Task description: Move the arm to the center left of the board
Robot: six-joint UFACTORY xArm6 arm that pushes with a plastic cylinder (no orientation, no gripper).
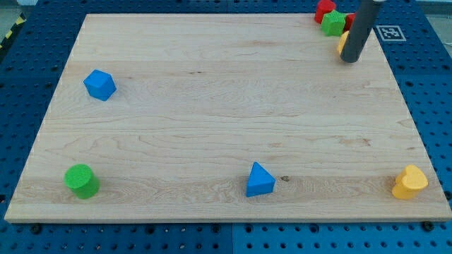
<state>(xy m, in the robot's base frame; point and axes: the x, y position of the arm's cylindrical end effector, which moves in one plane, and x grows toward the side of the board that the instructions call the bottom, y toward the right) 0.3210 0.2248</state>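
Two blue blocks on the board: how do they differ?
The blue faceted block sits near the view's left edge, upper half; the blue triangular block lies near the bottom, about centre. The first looks chunky and many-sided, the second wedge-shaped with a peak. Both are the same blue, stand alone, and lie far from my tip, which is at the view's top right.

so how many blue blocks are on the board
2: a blue cube-like block toward the view's upper left, and a blue triangular block at bottom centre. The rod could hide more at top right.

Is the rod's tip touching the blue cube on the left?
Apart. The camera view shows my tip at the board's top right, with bare wood across nearly the whole board between it and the blue cube.
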